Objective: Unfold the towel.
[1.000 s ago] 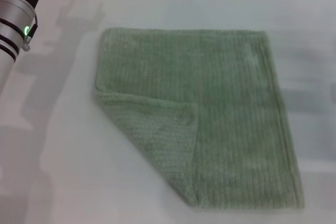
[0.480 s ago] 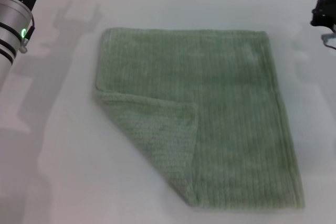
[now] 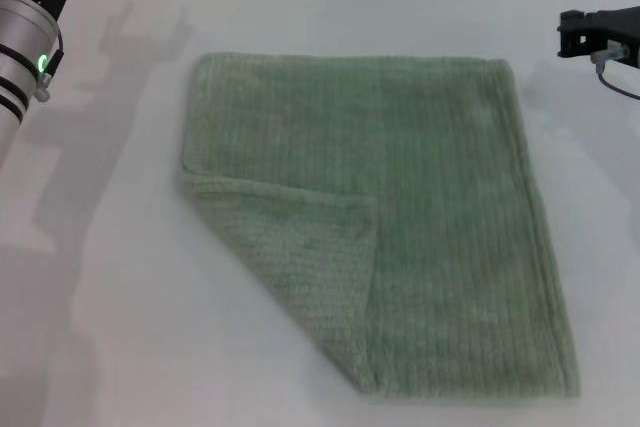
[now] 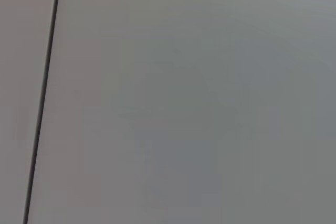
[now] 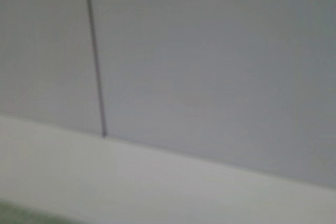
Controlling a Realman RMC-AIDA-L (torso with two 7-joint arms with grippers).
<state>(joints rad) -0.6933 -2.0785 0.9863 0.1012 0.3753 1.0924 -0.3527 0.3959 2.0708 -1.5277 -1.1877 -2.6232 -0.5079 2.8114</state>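
Head downward; wrists toward wall (image 4: 210, 103)

The towel (image 3: 400, 217) is laid on the white table (image 3: 120, 297), its near-left corner folded over. The right gripper (image 3: 590, 35) is seen beyond its far-right corner.

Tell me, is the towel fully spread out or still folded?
Partly folded: the towel lies flat, but its near-left corner is turned over onto it.

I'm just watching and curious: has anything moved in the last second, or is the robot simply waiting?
The right gripper has come into view from the right edge, moving left toward the far right corner of the pale sage-green terry towel. The towel lies unmoved, one corner folded over, and the left arm has barely shifted.
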